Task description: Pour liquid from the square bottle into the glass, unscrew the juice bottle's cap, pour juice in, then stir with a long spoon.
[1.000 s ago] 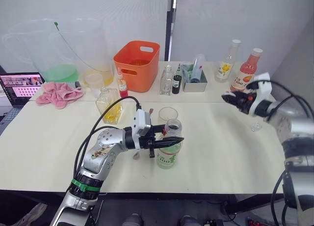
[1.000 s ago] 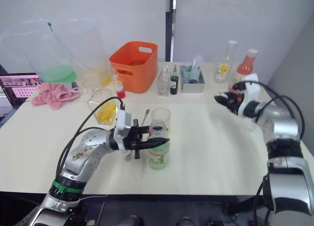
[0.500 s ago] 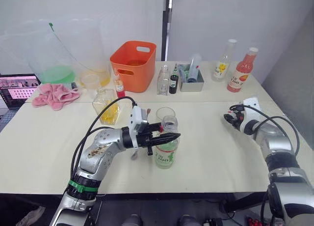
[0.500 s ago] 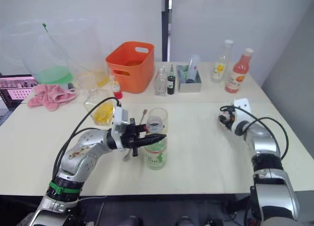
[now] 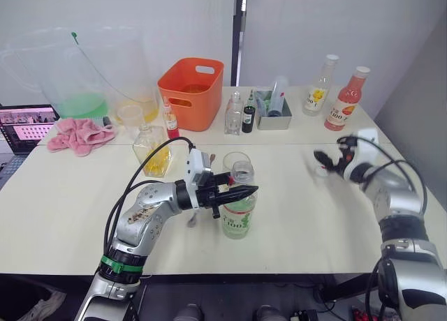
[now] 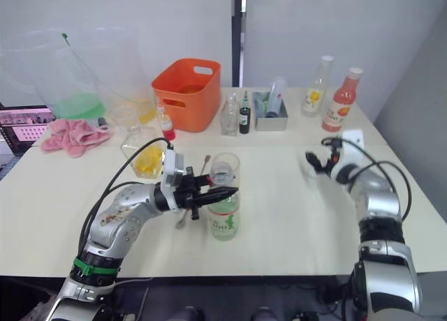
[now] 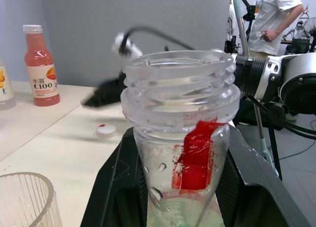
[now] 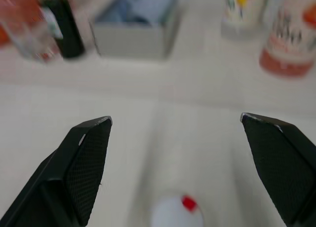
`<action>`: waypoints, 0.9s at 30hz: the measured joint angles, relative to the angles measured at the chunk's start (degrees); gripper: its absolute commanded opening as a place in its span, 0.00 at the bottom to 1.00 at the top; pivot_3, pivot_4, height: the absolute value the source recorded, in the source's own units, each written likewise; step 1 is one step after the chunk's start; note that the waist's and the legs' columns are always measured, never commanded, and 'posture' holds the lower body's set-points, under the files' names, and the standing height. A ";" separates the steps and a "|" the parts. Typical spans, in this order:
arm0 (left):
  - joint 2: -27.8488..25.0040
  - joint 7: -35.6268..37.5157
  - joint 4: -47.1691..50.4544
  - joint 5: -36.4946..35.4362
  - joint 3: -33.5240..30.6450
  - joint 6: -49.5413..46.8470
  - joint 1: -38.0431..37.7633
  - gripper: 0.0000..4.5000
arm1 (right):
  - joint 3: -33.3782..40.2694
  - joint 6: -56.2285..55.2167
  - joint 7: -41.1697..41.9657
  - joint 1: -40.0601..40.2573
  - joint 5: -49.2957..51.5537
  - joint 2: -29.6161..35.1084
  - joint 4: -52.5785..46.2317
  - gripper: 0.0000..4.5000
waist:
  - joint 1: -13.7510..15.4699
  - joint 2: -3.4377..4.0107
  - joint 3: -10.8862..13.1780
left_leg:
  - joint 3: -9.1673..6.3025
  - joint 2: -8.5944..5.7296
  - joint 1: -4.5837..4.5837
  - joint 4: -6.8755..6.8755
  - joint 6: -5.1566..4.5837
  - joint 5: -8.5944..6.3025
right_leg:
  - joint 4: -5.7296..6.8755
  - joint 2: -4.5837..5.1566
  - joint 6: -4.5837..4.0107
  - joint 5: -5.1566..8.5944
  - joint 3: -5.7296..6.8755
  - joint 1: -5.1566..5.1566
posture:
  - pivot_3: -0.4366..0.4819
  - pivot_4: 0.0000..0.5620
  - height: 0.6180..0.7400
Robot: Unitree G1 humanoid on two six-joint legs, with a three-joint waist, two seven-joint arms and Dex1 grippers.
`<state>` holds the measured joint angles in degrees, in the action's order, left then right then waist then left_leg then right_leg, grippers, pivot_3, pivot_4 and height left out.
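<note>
I am pinching the clear plastic juice bottle with the green label (image 5: 239,211) in my left pincer (image 5: 237,193); it is standing uncapped near the table's front edge, pale liquid low inside. The clear ribbed glass (image 5: 235,163) is sitting just behind it. My right pincer (image 8: 177,158) is hanging spread wide over the small white cap (image 8: 176,213) lying on the white table (image 5: 63,202).

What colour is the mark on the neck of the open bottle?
Red, on the juice bottle; the left wrist view shows it best.
</note>
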<state>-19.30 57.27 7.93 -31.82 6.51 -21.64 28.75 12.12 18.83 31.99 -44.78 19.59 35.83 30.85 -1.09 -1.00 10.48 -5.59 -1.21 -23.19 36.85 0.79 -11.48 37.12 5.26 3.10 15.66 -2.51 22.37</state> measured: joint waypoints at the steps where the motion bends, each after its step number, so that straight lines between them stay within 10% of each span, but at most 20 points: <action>1: -0.38 -0.05 0.45 -0.43 0.00 -1.16 0.23 0.27 | 0.03 1.39 1.77 0.04 1.08 1.07 -3.20 1.00 | 0.08 0.00 0.00 | -0.04 0.00 -0.03 0.00 0.00 0.00 | 0.00 0.00 0.00 0.00 0.03 0.00 | 0.48 0.27 1.00; 14: -13.12 -6.27 14.82 -14.80 -11.66 -17.99 0.90 0.27 | -2.96 23.47 27.80 4.68 17.32 16.66 -38.45 1.00 | -0.47 0.05 0.10 | -0.03 0.07 -0.08 -0.01 -0.06 -0.04 | -0.02 -0.04 0.02 0.01 0.02 0.10 | 0.48 0.27 1.00; 27: -23.34 -14.00 15.19 -6.39 -17.74 -17.60 -5.42 0.27 | -1.94 27.89 29.74 16.72 22.51 18.45 -49.75 1.00 | 0.51 -0.14 0.23 | -0.02 0.04 -0.13 0.00 -0.03 -0.03 | -0.04 0.00 0.01 0.01 0.03 0.11 | 0.48 0.27 1.00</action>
<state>-42.64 43.27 23.12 -38.21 -11.23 -39.25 23.33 10.18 46.72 61.73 -28.05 42.09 54.28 -18.90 -0.58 -1.14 10.71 -5.61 -1.16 -23.33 36.85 0.76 -11.51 37.08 5.26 3.11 15.67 -2.48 22.48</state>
